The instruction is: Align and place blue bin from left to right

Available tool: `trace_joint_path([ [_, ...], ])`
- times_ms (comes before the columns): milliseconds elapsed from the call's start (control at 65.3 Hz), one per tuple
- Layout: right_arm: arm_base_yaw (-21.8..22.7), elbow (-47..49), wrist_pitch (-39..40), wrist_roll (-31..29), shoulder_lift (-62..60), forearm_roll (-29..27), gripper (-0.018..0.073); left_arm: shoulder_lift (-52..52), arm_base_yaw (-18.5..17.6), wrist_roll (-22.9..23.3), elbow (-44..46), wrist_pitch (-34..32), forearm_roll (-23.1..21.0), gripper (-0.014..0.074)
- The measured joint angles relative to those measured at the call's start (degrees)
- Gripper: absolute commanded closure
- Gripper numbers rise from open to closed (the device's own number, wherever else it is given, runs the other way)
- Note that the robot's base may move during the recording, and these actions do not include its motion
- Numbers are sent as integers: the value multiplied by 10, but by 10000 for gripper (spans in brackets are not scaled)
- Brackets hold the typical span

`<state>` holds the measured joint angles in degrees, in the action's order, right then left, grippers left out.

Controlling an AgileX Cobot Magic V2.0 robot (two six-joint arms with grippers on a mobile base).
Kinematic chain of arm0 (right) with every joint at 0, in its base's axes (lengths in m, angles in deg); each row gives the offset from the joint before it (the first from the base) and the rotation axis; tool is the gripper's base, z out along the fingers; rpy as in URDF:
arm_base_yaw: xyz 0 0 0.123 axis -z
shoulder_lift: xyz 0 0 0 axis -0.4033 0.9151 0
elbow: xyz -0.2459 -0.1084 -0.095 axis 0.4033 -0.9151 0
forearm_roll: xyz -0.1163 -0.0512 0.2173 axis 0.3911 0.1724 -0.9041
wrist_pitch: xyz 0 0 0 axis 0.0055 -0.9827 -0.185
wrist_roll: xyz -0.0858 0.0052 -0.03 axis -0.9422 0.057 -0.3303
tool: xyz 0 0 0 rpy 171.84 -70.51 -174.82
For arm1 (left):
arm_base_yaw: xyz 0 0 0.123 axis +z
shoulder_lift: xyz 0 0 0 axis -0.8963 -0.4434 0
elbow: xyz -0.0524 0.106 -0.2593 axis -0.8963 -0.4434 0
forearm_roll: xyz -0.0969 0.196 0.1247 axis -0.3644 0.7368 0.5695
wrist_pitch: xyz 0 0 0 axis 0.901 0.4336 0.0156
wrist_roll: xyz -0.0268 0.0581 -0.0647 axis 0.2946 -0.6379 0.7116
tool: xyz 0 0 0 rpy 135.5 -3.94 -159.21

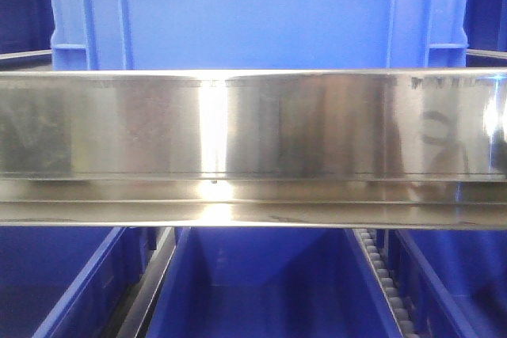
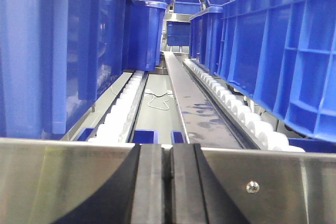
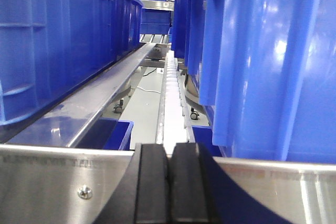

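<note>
**Left wrist-mounted and right wrist-mounted views: nothing held; hazards ahead**

**Condition.** The left gripper point(image 2: 168, 182) has its black fingers pressed together with nothing between them. It sits against the steel rail point(image 2: 273, 182). The right gripper point(image 3: 169, 182) is in the same condition, against the same rail. Beyond the rail, each wrist view looks down a lane of white rollers point(image 3: 170, 87). Dark bins point(image 2: 52, 51) stand near on either side of each lane.

**Location of the work.** The blue bin point(image 1: 253, 13) stands directly above the rail in the front view. It is centred on the rail and appears square to it. No gripper is seen touching it.

**Hazards (judged).**
- Closed fingers cannot take the rim. If they push instead, the tips may slide along the smooth wall and skew the bin.
- Unequal force from the two arms would turn the bin and could wedge a corner against a dark bin beyond the rail.
- If the bin rides on rollers, it may coast past its intended place.
- The fingers lie at the rail, so a careless lift or advance could strike it.

**View differences.**
- The front view alone shows the bin's face, its corner ribs and the lower bins point(image 1: 261, 290) beneath the rail. It shows no gripper.
- The wrist views alone show the finger state and the depth of each lane.
- Which wall in the wrist views belongs to the blue bin cannot be told with certainty.
</note>
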<state>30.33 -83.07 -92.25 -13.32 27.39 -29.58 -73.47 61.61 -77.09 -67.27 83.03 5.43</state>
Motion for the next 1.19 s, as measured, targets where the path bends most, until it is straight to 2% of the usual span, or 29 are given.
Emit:
trace_joint_path([
  [643, 0, 0, 1, 0, 0, 0, 627, 0, 0, 0, 0, 0, 0, 708],
  [873, 0, 0, 6, 0, 0, 0, 627, 0, 0, 0, 0, -23, 0, 708],
  [1026, 0, 0, 25, 0, 0, 0, 627, 0, 0, 0, 0, -50, 0, 708],
  [1195, 0, 0, 94, 0, 0, 0, 627, 0, 0, 0, 8, -62, 0, 708],
])
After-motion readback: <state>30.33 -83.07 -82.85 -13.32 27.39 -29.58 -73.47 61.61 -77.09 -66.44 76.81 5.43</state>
